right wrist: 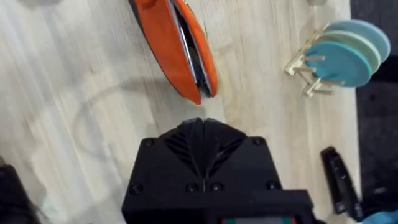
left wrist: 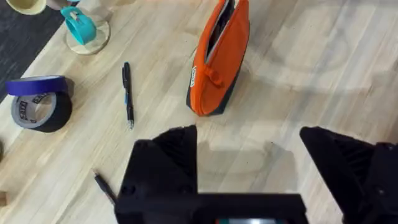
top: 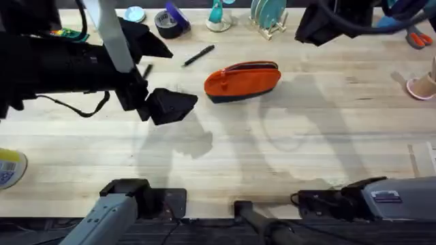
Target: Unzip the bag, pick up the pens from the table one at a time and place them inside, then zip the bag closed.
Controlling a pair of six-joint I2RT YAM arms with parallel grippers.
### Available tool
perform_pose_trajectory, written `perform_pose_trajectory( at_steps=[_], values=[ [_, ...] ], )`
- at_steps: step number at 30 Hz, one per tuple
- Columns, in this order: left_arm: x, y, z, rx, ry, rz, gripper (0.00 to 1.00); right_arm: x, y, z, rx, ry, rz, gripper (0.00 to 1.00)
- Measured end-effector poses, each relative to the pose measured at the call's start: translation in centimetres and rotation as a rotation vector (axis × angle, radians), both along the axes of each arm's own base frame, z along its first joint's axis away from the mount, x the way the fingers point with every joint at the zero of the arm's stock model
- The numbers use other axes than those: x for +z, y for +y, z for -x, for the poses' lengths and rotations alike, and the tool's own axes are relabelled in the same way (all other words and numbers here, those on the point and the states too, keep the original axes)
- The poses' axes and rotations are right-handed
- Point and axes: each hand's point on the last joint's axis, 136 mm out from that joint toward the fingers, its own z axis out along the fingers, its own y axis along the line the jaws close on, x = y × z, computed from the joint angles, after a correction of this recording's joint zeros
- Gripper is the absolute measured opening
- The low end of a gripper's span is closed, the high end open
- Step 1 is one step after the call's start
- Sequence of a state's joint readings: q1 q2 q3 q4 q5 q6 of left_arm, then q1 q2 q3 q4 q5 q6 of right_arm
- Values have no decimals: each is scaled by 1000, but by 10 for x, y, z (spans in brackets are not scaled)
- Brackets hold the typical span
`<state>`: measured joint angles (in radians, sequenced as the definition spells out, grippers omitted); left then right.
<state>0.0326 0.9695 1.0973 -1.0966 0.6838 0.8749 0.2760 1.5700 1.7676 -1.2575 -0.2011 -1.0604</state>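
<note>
1. Overhead view: the orange pouch (top: 242, 81) lay on the wooden table (top: 286, 143), zipper side up and facing away from the arm bases, navy strip along its near edge.
2. One black pen (top: 198, 56) lay just beyond the pouch's left end, apart from it; a second pen (left wrist: 103, 186) showed partly in the left wrist view, farther from the pouch and near the left gripper.
3. The left gripper (top: 172, 105) hung left of the pouch, near but clear of it, its fingers (left wrist: 163, 163) spread wide and empty.
4. The right gripper (right wrist: 202, 138) sat just off the pouch's end, its two fingers pressed together, holding nothing.
5. In the right wrist view the pouch's zipper mouth looked slightly parted.
</note>
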Motion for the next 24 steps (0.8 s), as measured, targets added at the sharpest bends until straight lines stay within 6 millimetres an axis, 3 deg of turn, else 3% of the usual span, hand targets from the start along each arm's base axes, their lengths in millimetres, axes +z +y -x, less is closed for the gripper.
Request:
perform_pose_trajectory(
  at_steps=[8,16,24],
  values=[
    [0,0,0,0,0,0,994,-4,0,-2,80,-19,32,28],
    [0,0,0,0,0,0,994,-35,4,-15,136,49,70,28],
    [0,0,0,0,0,0,992,-53,6,-22,154,88,84,28]
  ],
)
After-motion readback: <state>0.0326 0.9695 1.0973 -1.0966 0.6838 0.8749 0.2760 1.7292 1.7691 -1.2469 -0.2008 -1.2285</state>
